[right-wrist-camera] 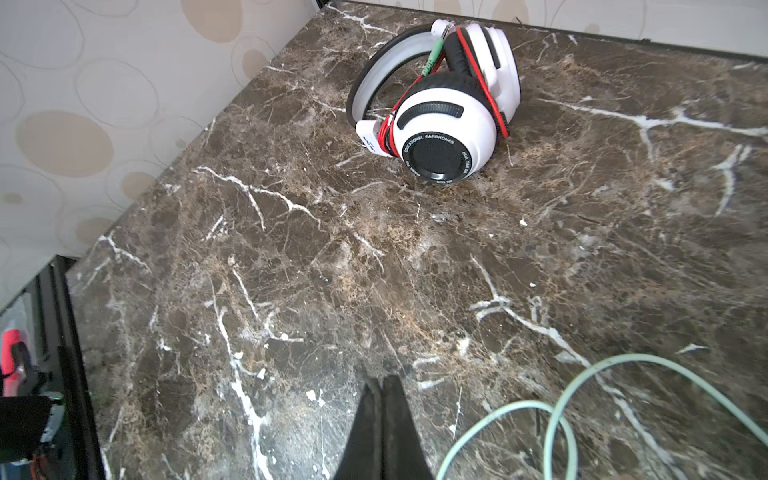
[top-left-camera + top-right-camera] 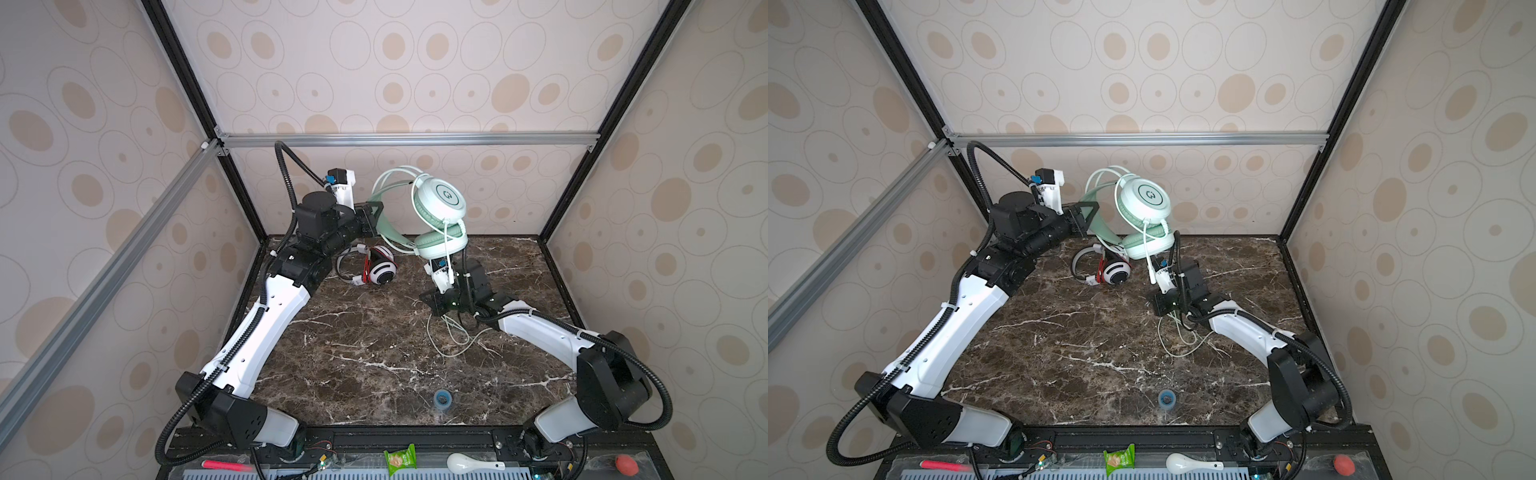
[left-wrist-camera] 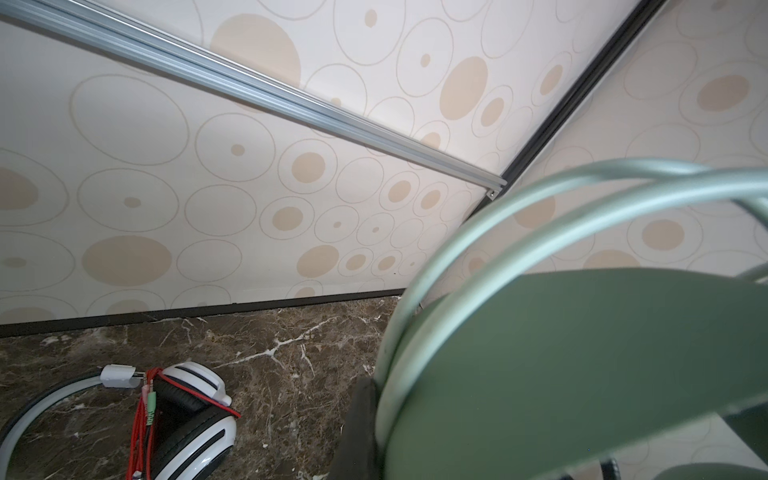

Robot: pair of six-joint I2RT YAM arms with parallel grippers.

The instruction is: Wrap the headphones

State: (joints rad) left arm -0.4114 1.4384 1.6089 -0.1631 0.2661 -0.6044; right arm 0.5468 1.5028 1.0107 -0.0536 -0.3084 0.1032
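Observation:
The pale mint green headphones (image 2: 440, 199) (image 2: 1144, 195) hang in the air over the back of the marble table. My left gripper (image 2: 376, 216) (image 2: 1086, 216) is shut on their headband (image 3: 582, 353), and one black finger (image 3: 360, 432) presses against it. Their mint cord drops from the lower ear cup and lies in loose loops on the table (image 2: 451, 336) (image 1: 561, 415). My right gripper (image 2: 434, 304) (image 1: 381, 380) is low over the table beside those loops, shut, with nothing showing between its fingers. The white headphones (image 2: 376, 268) (image 1: 449, 112), bound with a red cord, lie at the back.
A small blue tape roll (image 2: 443, 399) sits near the table's front edge. On the front ledge lie a pink marker (image 2: 226, 464), a green packet (image 2: 400, 459), a white spoon (image 2: 461, 463) and a red ball (image 2: 626, 464). Patterned walls and frame posts close in three sides.

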